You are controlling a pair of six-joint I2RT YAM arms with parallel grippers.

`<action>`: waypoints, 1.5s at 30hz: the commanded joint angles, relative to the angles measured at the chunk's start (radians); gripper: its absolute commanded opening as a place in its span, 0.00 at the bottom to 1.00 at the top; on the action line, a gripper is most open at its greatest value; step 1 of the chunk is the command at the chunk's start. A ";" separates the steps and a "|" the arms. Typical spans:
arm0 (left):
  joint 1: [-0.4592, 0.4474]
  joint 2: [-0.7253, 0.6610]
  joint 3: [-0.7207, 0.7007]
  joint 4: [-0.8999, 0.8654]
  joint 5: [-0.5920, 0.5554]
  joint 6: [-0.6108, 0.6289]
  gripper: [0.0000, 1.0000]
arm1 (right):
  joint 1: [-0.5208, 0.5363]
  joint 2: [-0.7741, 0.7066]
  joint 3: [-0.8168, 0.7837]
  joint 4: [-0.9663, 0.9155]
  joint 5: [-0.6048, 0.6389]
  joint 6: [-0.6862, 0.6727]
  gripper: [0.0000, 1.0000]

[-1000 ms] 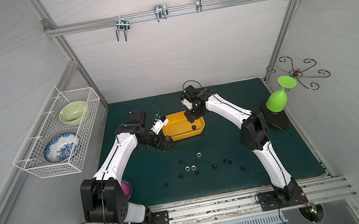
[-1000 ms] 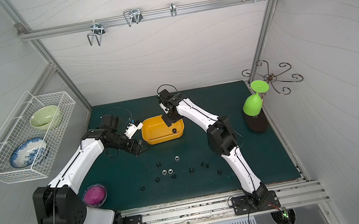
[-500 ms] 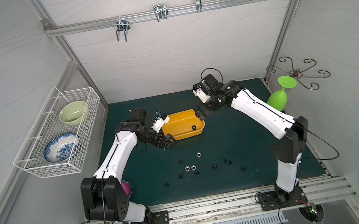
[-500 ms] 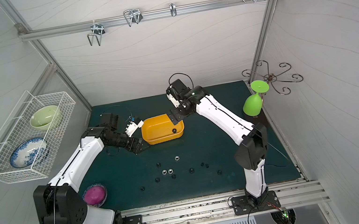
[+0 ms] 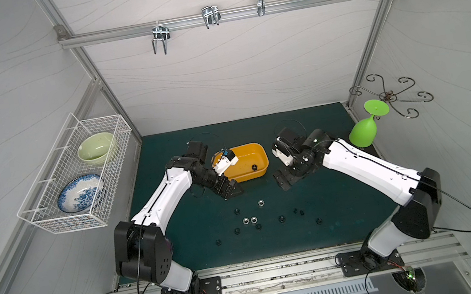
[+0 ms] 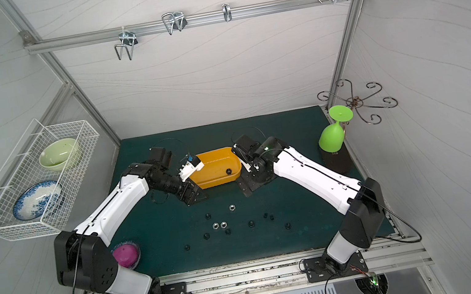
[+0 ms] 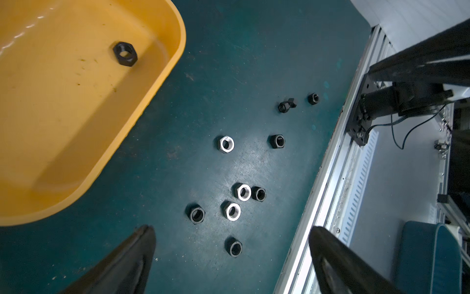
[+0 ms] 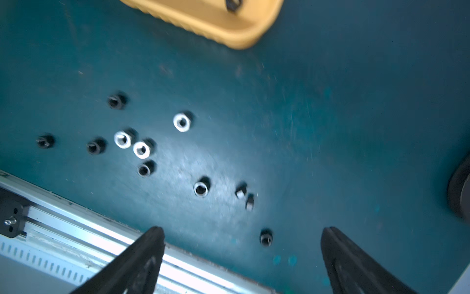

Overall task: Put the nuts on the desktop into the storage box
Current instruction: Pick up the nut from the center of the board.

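Note:
The yellow storage box (image 5: 258, 163) stands at the middle of the teal desktop (image 5: 314, 180), with one black nut (image 5: 253, 167) inside it. Several nuts lie loose nearer the front: three are silver (image 5: 260, 203), the rest black (image 5: 281, 218). My left gripper (image 5: 230, 191) hangs open at the box's front left corner. My right gripper (image 5: 282, 180) stands open just right of the box. In the left wrist view the open left gripper (image 7: 232, 230) is above a black nut (image 7: 234, 248), beside the box (image 7: 63, 101). The right gripper (image 8: 243, 230) is empty over the blurred nuts (image 8: 182, 122).
A white wire basket (image 5: 45, 215) on the left wall holds two bowls. An upturned green goblet (image 5: 364, 131) on a dark stand is at the right edge. A pink bowl (image 6: 126, 256) sits by the left arm's base. An aluminium rail (image 5: 265, 275) borders the front.
My right gripper has left the box, swung right and come down beside it, its jaws wider. The left arm has barely moved. The loose nuts lie where they were.

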 commanded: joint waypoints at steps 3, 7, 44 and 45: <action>-0.101 0.036 0.073 0.003 -0.105 0.044 0.98 | -0.007 -0.073 -0.192 -0.091 -0.071 0.267 0.99; -0.175 0.068 0.093 0.008 -0.148 0.047 0.99 | -0.028 -0.128 -0.350 -0.101 -0.140 0.401 0.99; -0.358 0.101 0.071 0.096 -0.102 -0.069 0.99 | -0.214 -0.147 -0.716 0.270 -0.265 0.553 0.85; -0.359 0.102 0.071 0.096 -0.101 -0.069 0.98 | -0.215 -0.136 -0.717 0.278 -0.262 0.554 0.82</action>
